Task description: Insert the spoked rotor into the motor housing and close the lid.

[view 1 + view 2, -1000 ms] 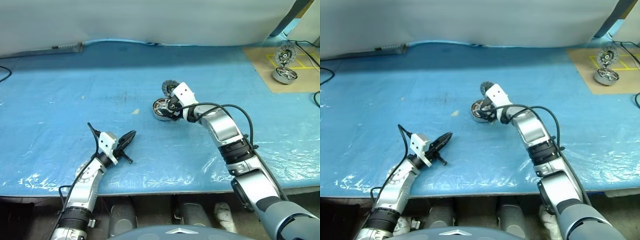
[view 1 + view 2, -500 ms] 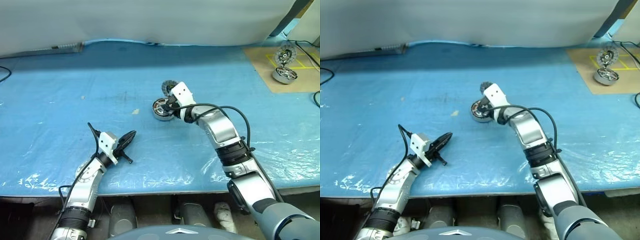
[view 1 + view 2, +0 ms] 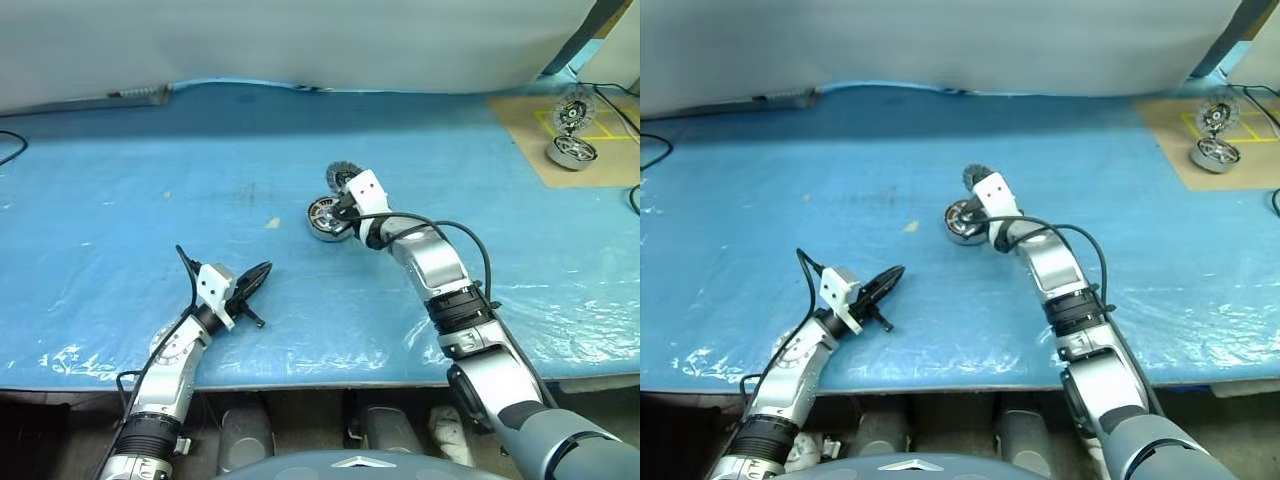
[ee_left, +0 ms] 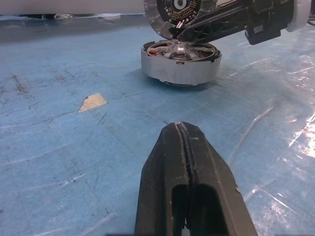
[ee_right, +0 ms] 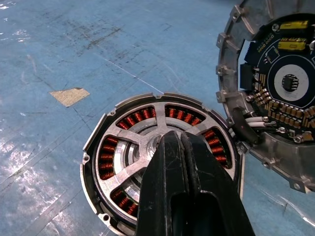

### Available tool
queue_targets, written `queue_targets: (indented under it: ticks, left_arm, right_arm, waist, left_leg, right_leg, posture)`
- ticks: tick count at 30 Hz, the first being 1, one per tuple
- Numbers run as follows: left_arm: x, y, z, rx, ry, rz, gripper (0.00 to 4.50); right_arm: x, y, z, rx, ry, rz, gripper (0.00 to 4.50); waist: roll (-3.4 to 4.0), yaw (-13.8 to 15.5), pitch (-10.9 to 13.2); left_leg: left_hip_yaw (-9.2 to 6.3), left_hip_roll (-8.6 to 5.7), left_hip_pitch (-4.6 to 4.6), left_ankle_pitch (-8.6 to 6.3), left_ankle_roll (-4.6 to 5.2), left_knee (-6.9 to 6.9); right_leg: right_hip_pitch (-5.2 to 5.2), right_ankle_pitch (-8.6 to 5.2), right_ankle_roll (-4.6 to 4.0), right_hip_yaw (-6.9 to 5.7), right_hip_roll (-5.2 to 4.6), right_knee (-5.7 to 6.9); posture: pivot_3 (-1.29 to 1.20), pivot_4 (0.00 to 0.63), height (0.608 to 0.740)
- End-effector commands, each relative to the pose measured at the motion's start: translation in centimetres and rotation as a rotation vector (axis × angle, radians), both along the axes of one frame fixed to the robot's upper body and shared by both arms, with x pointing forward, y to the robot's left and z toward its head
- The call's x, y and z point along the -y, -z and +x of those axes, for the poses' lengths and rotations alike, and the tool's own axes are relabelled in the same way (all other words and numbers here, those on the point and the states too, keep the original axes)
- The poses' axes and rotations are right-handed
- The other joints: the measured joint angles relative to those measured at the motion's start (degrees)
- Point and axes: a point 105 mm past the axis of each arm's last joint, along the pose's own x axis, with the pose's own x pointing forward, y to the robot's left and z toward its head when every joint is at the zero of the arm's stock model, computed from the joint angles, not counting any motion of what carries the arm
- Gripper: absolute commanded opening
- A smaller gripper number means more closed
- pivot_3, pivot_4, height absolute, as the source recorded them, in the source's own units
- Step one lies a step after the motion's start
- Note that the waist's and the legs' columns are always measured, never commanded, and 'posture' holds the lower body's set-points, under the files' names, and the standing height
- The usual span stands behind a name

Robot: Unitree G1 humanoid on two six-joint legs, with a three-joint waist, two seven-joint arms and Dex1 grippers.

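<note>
Your left tool (image 3: 256, 275) idles pressed together near the tabletop's (image 3: 120, 200) front edge. Mid-tabletop, the spoked rotor (image 5: 160, 135) sits in the motor housing (image 3: 322, 218); your right tool (image 5: 183, 147), fingers together, bears on its hub, likely seating it. The lid (image 5: 275, 93) leans just behind.

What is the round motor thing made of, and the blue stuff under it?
The motor housing looks like shiny silver metal, with orange wire coils that are probably copper. The blue table cover looks like thin plastic sheet: it is glossy, wrinkled and scuffed.
</note>
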Motion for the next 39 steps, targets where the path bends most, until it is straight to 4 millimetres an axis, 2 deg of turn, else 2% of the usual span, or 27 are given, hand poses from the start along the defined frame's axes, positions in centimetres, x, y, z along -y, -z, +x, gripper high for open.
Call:
queue_targets:
  ticks: [1,6,10,15,20,24,34,39]
  left_arm:
    - [-0.2,-0.8,0.2,0.031,-0.004,0.003,0.0]
    - [0.0,-1.2,0.4,0.033,0.004,0.002,0.0]
    - [0.2,-1.2,0.2,0.03,0.007,0.003,0.0]
    - [0.1,-0.9,-0.1,0.024,0.006,0.006,0.0]
    - [0.1,-0.6,-0.1,0.019,0.004,0.005,0.0]
    - [0.2,-0.4,0.0,0.016,0.006,0.002,0.0]
    - [0.2,-0.1,0.1,0.017,0.002,-0.003,0.0]
    - [0.2,0.0,0.1,0.018,-0.001,-0.003,0.0]
  right_arm:
    - [1.7,1.0,-0.1,-0.033,0.063,-0.015,0.02]
    - [2.5,1.1,0.0,-0.03,0.133,-0.01,0.02]
    - [2.3,0.8,0.1,-0.021,0.144,0.0,0.02]
    - [1.4,0.8,-0.4,-0.024,0.101,-0.001,0.02]
    - [-0.1,-1.2,-0.8,0.028,0.034,0.055,0.02]
    - [-1.2,-1.9,-0.9,0.044,0.002,0.071,0.02]
    - [-3.0,-0.9,-0.3,0.03,-0.014,0.059,0.02]
    - [-2.2,-0.3,0.0,0.021,0.025,0.046,0.02]
  waist:
    - [0.0,0.1,0.0]
    - [0.0,0.2,0.0]
    - [0.0,-0.2,0.0]
    - [0.0,-0.3,0.0]
    - [0.0,-0.3,0.0]
    - [0.0,-0.3,0.0]
    - [0.0,-0.3,0.0]
    - [0.0,-0.3,0.0]
  left_leg:
    - [0.0,-0.01,0.0,0.0,0.0,0.0]
    - [0.0,-0.01,-0.01,0.0,0.0,0.0]
    - [0.0,0.01,-0.02,0.0,0.0,-0.03]
    - [0.0,0.01,-0.03,0.0,0.0,-0.06]
    - [0.0,0.01,-0.02,0.0,0.0,-0.06]
    - [0.0,0.01,-0.03,0.0,0.0,-0.07]
    - [0.0,0.0,-0.03,0.0,0.0,-0.11]
    - [0.0,0.01,-0.02,0.0,0.0,-0.14]
  right_leg:
    - [0.0,0.0,0.0,0.0,-0.01,-0.01]
    - [-0.01,0.0,0.0,0.0,0.0,-0.02]
    - [-0.01,0.0,0.0,0.0,0.02,-0.01]
    - [-0.01,0.0,0.0,0.0,0.02,-0.04]
    - [-0.01,0.0,0.0,0.0,0.02,-0.04]
    - [-0.09,0.0,0.0,0.0,0.02,-0.06]
    - [-0.09,0.0,0.0,0.0,0.02,-0.12]
    - [-0.09,0.0,0.0,0.0,0.02,-0.13]
  posture:
    - [0.0,0.15,0.74]
    - [0.0,0.15,0.74]
    - [0.0,0.15,0.74]
    - [0.0,0.15,0.74]
    - [0.0,0.15,0.74]
    - [0.0,0.15,0.74]
    - [0.0,0.15,0.74]
    - [0.0,0.15,0.74]
